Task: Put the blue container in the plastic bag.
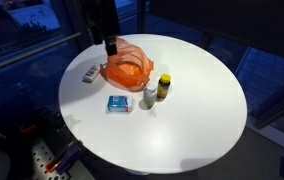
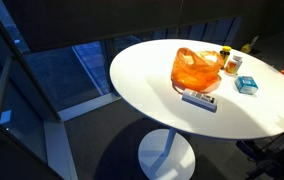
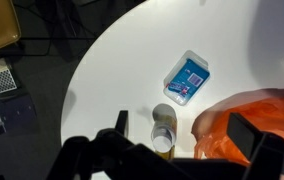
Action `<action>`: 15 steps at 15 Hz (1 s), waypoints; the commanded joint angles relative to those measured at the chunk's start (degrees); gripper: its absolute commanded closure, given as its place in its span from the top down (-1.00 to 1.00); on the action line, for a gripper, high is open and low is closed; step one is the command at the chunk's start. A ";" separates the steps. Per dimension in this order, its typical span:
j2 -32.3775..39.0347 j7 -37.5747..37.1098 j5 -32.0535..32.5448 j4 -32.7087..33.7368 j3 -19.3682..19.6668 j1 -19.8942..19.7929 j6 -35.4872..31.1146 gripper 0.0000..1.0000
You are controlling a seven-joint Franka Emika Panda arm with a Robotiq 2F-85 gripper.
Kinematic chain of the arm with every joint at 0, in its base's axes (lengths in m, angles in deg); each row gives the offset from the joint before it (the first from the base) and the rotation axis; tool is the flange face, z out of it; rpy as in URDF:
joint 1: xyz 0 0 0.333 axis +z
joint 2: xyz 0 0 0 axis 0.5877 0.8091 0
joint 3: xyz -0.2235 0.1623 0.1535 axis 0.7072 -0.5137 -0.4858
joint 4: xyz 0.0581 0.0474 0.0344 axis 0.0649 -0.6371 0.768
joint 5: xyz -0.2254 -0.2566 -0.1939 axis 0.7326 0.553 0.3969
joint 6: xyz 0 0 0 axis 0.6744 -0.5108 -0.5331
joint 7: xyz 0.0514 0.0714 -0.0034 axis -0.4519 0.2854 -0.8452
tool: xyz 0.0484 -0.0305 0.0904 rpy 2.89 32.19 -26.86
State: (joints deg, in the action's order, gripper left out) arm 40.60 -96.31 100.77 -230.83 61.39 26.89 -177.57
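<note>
While the gripper (image 1: 110,46) hangs above the orange plastic bag (image 1: 127,68), jaws wide and empty, the blue container (image 1: 119,104) lies flat near the bag. Reaching for it, a finger could clip the neighbouring small canister (image 3: 163,125).

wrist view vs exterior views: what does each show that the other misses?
Wrist view only: the gripper seen close up, jaws open. Exterior only: all of the flat white box beside the plastic bag, and the whole round table. Both: the blue container lying on the table outside the bag, the orange bag itself, and a small jar near it.
</note>
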 commanded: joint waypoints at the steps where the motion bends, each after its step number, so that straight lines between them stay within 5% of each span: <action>1: 4.44 -4.41 0.23 1.54 0.26 -0.18 -0.37 1.00; 9: 11.77 -7.38 -1.85 0.70 2.87 0.01 -3.85 1.00; 15: 17.11 -7.82 -3.30 -1.22 4.17 0.55 -14.28 1.00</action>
State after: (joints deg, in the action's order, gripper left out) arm 55.60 -103.20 98.05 -231.21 64.92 26.80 -186.67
